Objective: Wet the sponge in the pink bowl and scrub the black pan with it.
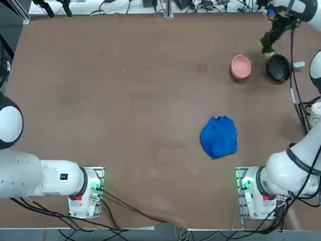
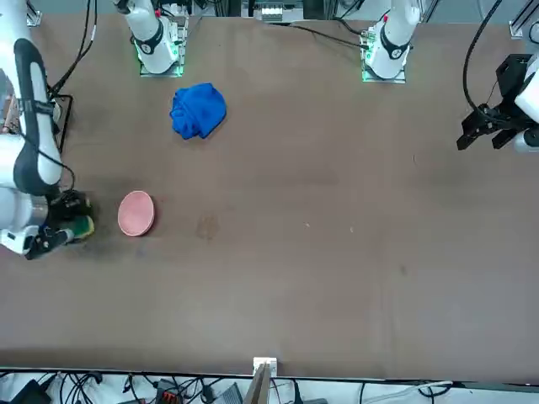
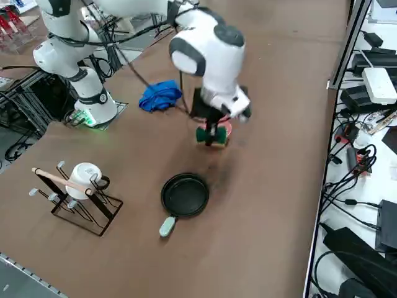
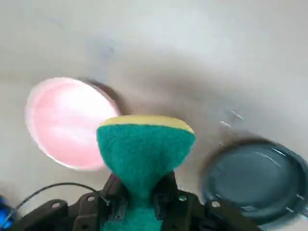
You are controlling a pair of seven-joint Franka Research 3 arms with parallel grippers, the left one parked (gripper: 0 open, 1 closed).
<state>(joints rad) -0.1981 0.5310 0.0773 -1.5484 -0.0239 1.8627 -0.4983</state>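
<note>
Your sponge point(image 4: 144, 149) sits pinched in the right tool point(image 4: 142, 202), lifted off the table point(image 1: 125, 100) — yellow layer outward, green face behind, so the scrubbing side trails. It hangs between the pink bowl point(image 4: 67, 122) and the black pan point(image 4: 257, 180), near both. I judge the dip comes next; the blue cloth point(image 1: 219, 136) lies well apart.

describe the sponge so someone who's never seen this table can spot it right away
Find the working right arm over the brown table, out at the far end from its base. Its hand hangs between the pink bowl and the black pan, shut on the sponge. It is a small block, green with a yellow layer, unlike the bigger crumpled blue cloth nearer the arms' bases.
</note>
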